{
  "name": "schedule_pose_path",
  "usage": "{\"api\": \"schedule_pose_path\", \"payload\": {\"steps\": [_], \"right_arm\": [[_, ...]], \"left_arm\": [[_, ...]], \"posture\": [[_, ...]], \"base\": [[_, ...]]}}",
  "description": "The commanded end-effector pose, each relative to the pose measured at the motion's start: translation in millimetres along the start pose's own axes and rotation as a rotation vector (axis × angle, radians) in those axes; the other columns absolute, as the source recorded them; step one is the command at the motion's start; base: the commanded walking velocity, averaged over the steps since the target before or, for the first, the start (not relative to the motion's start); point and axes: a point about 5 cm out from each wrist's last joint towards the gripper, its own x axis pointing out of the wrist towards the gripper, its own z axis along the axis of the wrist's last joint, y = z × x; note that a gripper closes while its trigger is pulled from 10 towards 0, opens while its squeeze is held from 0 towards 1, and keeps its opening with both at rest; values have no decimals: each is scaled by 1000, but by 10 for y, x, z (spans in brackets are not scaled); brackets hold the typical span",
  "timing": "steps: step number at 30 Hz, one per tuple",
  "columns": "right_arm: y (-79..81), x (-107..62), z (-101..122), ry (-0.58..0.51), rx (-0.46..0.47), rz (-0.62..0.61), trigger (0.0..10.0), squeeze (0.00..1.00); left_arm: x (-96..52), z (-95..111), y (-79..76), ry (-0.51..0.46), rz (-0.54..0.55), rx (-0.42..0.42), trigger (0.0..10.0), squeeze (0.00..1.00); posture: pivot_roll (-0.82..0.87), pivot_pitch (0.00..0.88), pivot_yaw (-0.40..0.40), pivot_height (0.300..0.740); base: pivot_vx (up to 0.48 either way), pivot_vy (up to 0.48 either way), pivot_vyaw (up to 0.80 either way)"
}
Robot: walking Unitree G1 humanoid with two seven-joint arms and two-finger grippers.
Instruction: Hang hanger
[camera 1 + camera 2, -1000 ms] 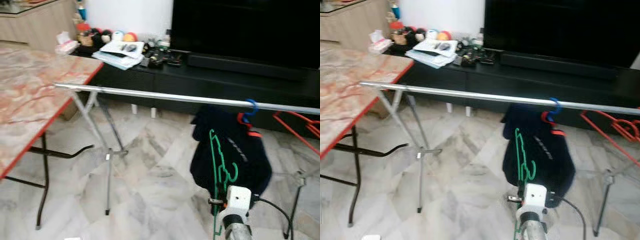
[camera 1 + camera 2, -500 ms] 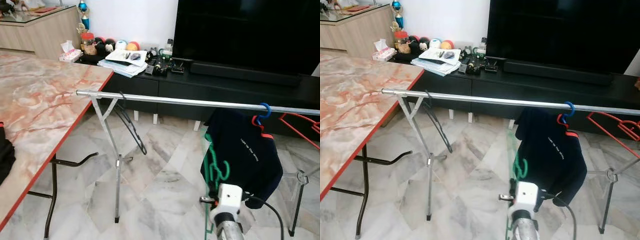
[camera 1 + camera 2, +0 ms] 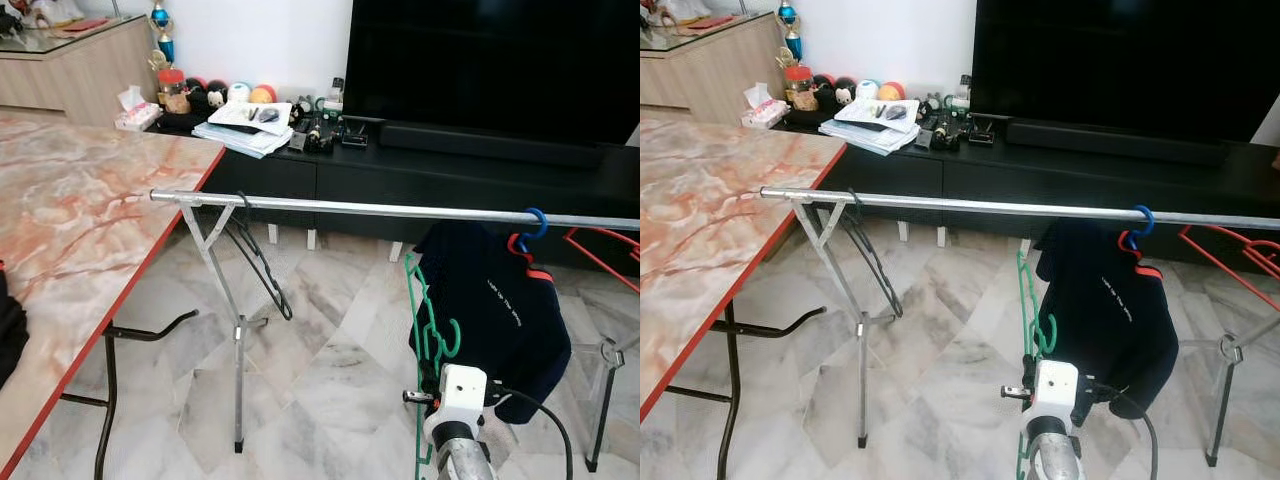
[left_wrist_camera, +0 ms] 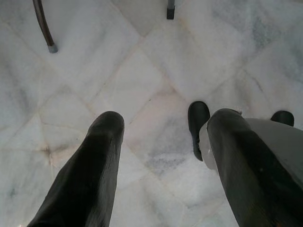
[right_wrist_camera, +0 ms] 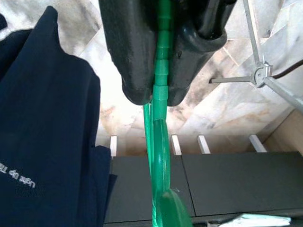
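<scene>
Green plastic identifies the task's thing: the hanger is a thin, ribbed frame with notched arms, and you hold it upright in the right gripper. In the right wrist view the two black fingers are clenched flat on the hanger's stem, one on each side, with no gap visible. The hanger stands below the rail, just beside the navy shirt and in front of it as the head camera sees it. Its top is near the rail but not over it.

Step in hand: the carry and approach. The hook is not yet on the rail, so judge the task as roughly at its midpoint.

Next move: raise the right arm until the hook clears the top of the rail, then bring it over and lower it. Choose the bare stretch of rail between the black hanger and the shirt's blue hook. Keep the frame clear of the shirt, since the notched arms would likely snag the cloth. Expect the thin plastic to flex if you press it against the rail.

The left gripper hangs idle over the marble floor, its fingers spread apart and holding nothing.
</scene>
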Motion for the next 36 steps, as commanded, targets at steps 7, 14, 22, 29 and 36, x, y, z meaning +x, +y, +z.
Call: {"api": "schedule_pose_path", "payload": {"steps": [7,14,22,29,36], "right_arm": [[3,36,63,-14,-6,-7,10000,0],[20,65,105,-28,-18,-3,10000,0],[-13,82,180,-78,-14,-55,10000,0],[-82,51,197,-110,6,-140,10000,0],[-103,100,297,-151,11,-159,10000,0]], "left_arm": [[3,14,-19,-11,-10,-6,10000,0],[14,60,-50,-31,-20,-6,10000,0],[20,76,-91,-38,-31,13,10000,0],[17,59,-100,-32,-36,22,10000,0],[16,51,-111,-31,-39,32,10000,0]], "posture": [[14,77,3,740],[13,81,1,740],[16,84,-2,740],[19,85,-1,740],[22,77,-1,740]], "base": [[401,0,0],[422,0,0],[134,0,0],[0,0,0],[0,0,0]]}}
